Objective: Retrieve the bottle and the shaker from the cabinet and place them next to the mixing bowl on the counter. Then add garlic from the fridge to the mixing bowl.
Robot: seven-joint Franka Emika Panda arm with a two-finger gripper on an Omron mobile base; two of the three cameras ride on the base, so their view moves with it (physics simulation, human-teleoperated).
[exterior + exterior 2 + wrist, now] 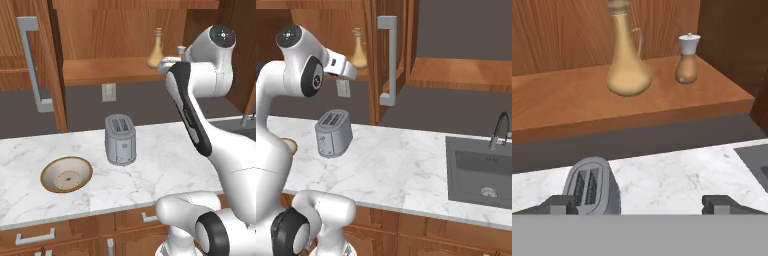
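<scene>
Arm covers most of the shaker [181, 49] in the left base view; the bowl [289, 145] peeks from behind it on the right. Bottle [626, 55] top is cropped.

On the white marble counter [165, 165] stands a grey toaster [120, 140], and to its left, well apart, lies a mixing bowl [66, 174] with a tan rim. Above, on the wooden cabinet shelf [107, 71], the yellow bottle [156, 50] stands upright, and just right of it the shaker [180, 50] is partly hidden behind the white arm [200, 95]. The open cabinet door [52, 65] with its grey handle [34, 65] is at the left.
</scene>
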